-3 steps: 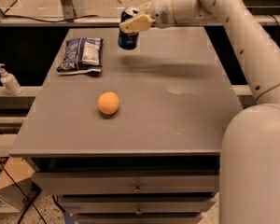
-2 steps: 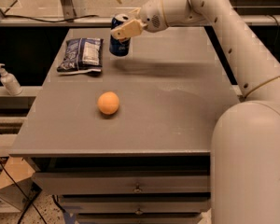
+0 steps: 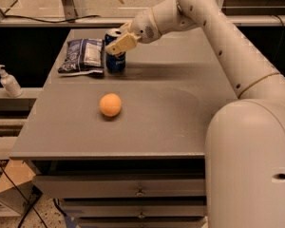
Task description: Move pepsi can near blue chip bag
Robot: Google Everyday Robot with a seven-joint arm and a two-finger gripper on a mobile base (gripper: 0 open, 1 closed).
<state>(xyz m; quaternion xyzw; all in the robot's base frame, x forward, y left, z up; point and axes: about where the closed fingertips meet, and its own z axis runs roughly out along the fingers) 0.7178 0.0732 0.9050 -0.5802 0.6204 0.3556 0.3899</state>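
Observation:
The pepsi can [image 3: 115, 61] is a dark blue can with a silver top. It is upright at the back left of the grey table [image 3: 180, 108], right beside the blue chip bag [image 3: 81, 56]. The bag lies flat, dark blue with a whitish patch. My gripper [image 3: 118, 42] is opening around the pepsi can's upper part, reaching in from the right. The tan fingers [image 3: 122, 43] cover the can's top half. I cannot tell whether the can rests on the table or hangs just above it.
An orange ball-shaped fruit [image 3: 110, 104] sits on the table in front of the can. A white pump bottle [image 3: 8, 81] stands on a ledge left of the table. Drawers [image 3: 140, 191] are below the table's front edge.
My gripper has carried the pepsi can leftward and down, from mid-back of the table to right beside the blue chip bag.

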